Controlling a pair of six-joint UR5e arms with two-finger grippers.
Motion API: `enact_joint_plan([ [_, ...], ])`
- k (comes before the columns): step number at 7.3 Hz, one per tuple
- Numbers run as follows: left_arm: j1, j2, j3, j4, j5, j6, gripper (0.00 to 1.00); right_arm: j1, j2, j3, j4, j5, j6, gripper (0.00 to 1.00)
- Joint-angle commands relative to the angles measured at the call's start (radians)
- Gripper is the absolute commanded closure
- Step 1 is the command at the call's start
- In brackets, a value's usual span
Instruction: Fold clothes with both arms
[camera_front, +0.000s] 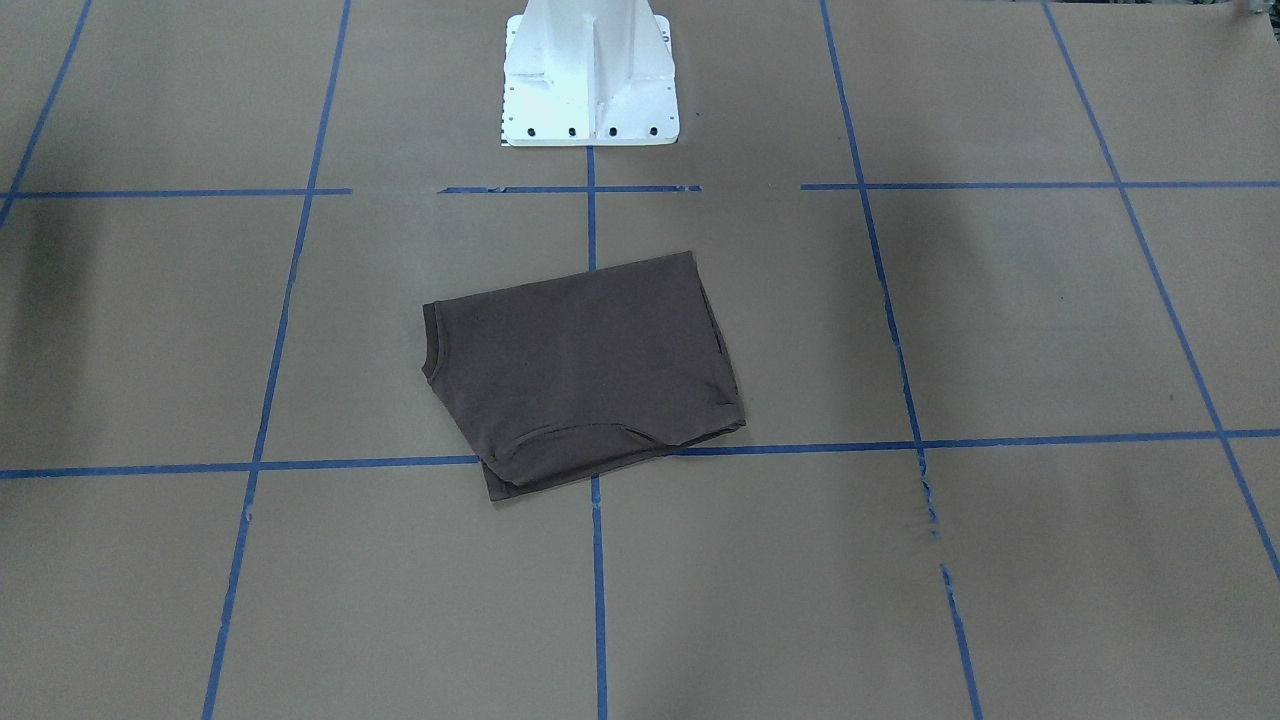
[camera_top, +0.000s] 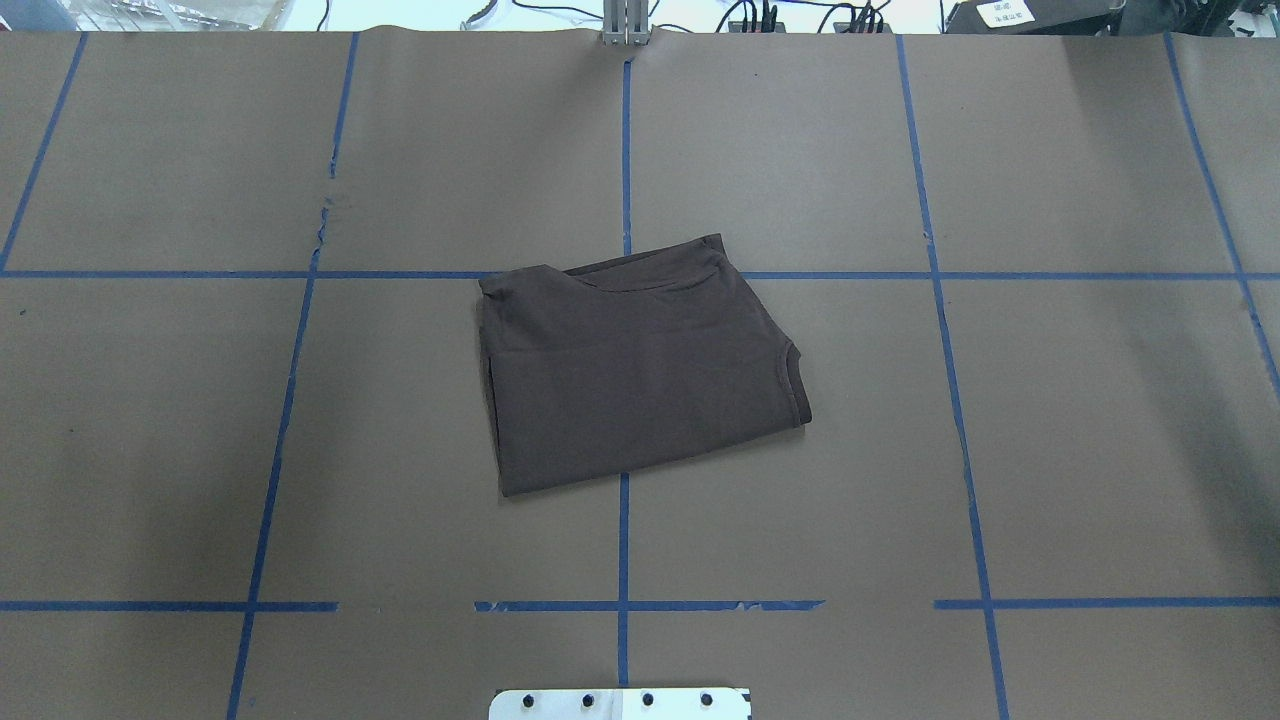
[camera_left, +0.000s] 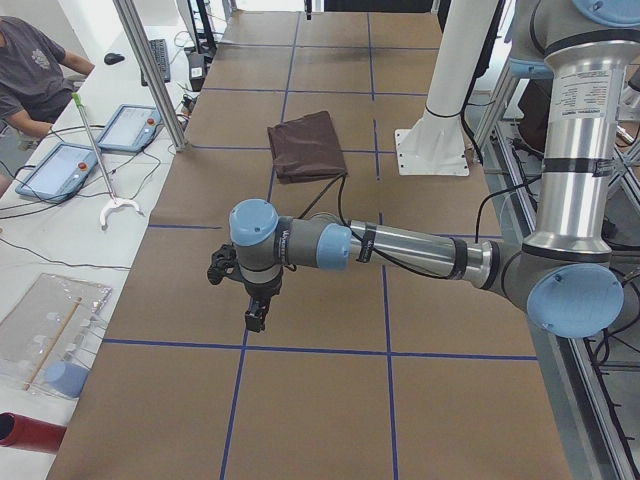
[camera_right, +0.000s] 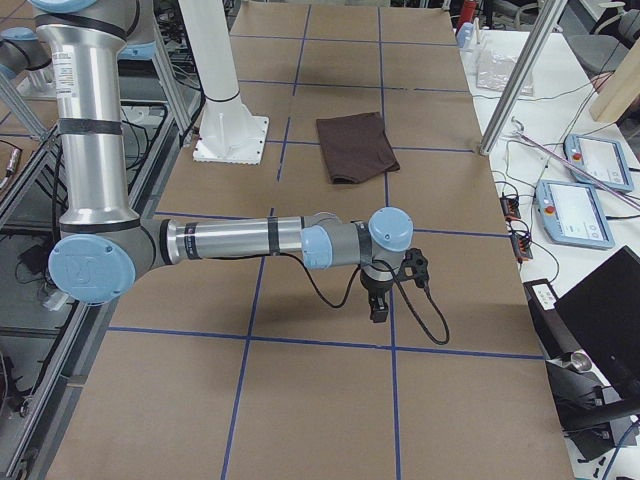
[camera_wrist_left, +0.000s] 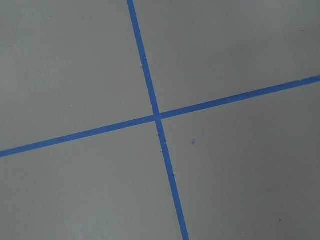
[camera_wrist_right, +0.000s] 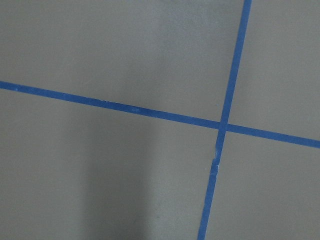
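Grey-brown knit, the T-shirt (camera_front: 585, 370) lies folded into a compact, slightly skewed rectangle on the paper-covered table (camera_top: 1050, 450), a short way out in front of the white pedestal (camera_front: 590, 80) and almost centred on it. Its ribbed collar (camera_front: 580, 435) curves along the edge farthest from the pedestal, and a sleeve hem shows at one side. Layers are stacked and edges roughly matched, so the folding looks finished or nearly so; only a squaring-up might remain.

Neither arm touches the cloth. The left arm (camera_left: 400, 245) stretches low and level well off to the pedestal's left, its left gripper (camera_left: 256, 318) pointing down above bare paper. The right arm (camera_right: 240, 240) mirrors it well off to the pedestal's right, with the right gripper (camera_right: 378, 310) also hanging above paper. Both wrist cameras show only crossing lines of blue tape (camera_top: 623, 540). Held apart like this, the arms seem parked to leave the shirt unobstructed. Whether either gripper's fingers are spread or closed cannot be told from these side views.

Beyond the table's edge, across from the pedestal, a clear tray (camera_left: 50, 320) holds a thin stick and a pale-blue item, beside two tablets (camera_left: 60, 165) and a seated person (camera_left: 30, 65).
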Motion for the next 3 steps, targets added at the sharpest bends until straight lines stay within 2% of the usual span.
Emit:
enact_joint_plan([
  [1,0.000,0.000,0.008,-0.007,0.003,0.002,0.00,0.000,-0.004,-0.011,0.006,-0.002,0.001,0.00],
  [3,0.000,-0.003,0.005,-0.008,0.004,0.002,0.00,-0.002,-0.003,-0.025,0.006,-0.004,0.001,0.00],
])
